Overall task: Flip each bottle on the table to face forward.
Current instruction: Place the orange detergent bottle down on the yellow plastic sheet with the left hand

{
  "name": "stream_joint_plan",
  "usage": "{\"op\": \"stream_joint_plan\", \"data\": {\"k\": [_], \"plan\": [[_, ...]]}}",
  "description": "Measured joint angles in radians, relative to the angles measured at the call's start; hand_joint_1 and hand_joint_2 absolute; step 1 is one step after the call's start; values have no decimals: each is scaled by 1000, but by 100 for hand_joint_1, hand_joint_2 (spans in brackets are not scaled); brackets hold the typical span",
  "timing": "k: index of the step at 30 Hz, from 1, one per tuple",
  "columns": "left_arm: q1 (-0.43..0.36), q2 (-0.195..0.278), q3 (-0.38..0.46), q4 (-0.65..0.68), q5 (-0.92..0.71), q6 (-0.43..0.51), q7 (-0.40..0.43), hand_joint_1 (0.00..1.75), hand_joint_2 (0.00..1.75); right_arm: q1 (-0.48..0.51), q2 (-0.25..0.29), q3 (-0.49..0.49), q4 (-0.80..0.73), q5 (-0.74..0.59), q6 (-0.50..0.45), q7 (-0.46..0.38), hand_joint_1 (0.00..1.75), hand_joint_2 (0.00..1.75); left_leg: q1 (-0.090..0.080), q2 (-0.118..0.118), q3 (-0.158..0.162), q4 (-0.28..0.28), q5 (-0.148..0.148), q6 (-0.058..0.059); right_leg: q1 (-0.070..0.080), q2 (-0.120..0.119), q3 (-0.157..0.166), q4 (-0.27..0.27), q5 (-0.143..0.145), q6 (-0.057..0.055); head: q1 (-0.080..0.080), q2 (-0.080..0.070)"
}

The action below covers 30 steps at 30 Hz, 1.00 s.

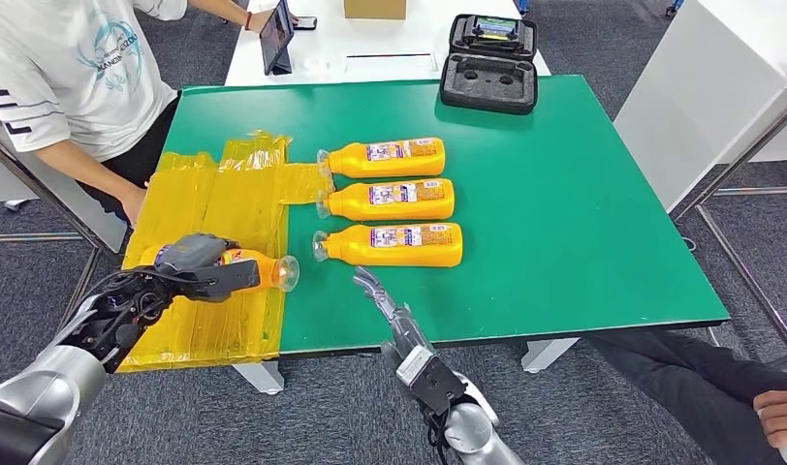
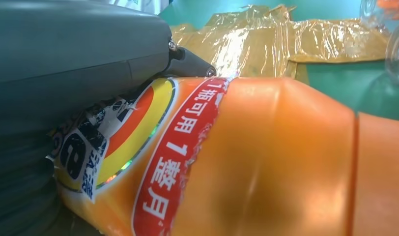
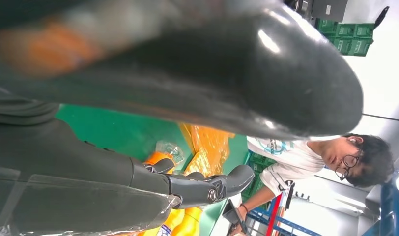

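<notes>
While your left hand (image 1: 198, 263) is gripping a bottle (image 1: 259, 270) at lower left over the yellow sheet (image 1: 220, 199) to turn it, your right hand (image 1: 375, 294) is hovering spread, holding nothing.

I read "1瓶可用1整月" in white on red band of held bottle (image 2: 266, 162) label, left wrist view. Dark characters on torn white patch beside it, can't make out. Labels on three bottles (image 1: 399, 199) in head view too small for me. Person's white shirt (image 1: 70, 68): teal logo, unreadable.
</notes>
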Motion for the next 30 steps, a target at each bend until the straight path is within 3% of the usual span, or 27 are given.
{"op": "stream_joint_plan", "data": {"k": [4, 10, 21, 24, 28, 29, 30], "plan": [[-1, 0, -2, 6, -10, -12, -3, 151, 175, -2, 0, 0, 1, 4, 0, 4, 0, 0, 0, 0, 1, 0, 0, 0, 0, 0, 1, 0, 0, 0, 0, 0], [-4, 3, -10, 14, -29, -40, -14, 141, 175, -2, 0, 0, 1, 6, 5, 16, 0, 0, 0, 0, 2, 0, 0, 0, 0, 0, 2, 0, 0, 0, 0, 0], [-3, 5, -30, 18, -63, -55, -4, 147, 175, -10, 2, 0, 1, 9, 18, 32, 0, 0, 0, 0, 4, 0, 0, 0, 0, 0, 5, 0, 0, 0, 0, 0], [-1, 6, -31, 18, -69, -57, -2, 114, 175, -11, 2, 0, 1, 9, 18, 33, 0, 0, 0, 0, 4, 0, 0, 0, 0, 0, 5, 0, 0, 0, 0, 0], [4, 10, -33, 19, -72, -60, -2, 23, 175, -13, 2, 0, 1, 9, 19, 33, 0, 0, 0, 0, 6, 0, 0, 0, 0, 0, 6, 0, 0, 0, 0, 0], [5, 11, -34, 19, -72, -61, -2, 6, 175, -13, 2, 0, 1, 9, 19, 33, 0, 0, 0, 0, 6, 0, -1, -1, 0, 0, 6, 0, 0, 0, 0, 0], [6, 12, -34, 20, -71, -62, -2, 3, 175, -13, 2, 0, 1, 9, 19, 33, 0, 0, 0, 0, 6, 0, -1, -1, 0, 0, 6, 0, 0, 0, 0, 0]]}}
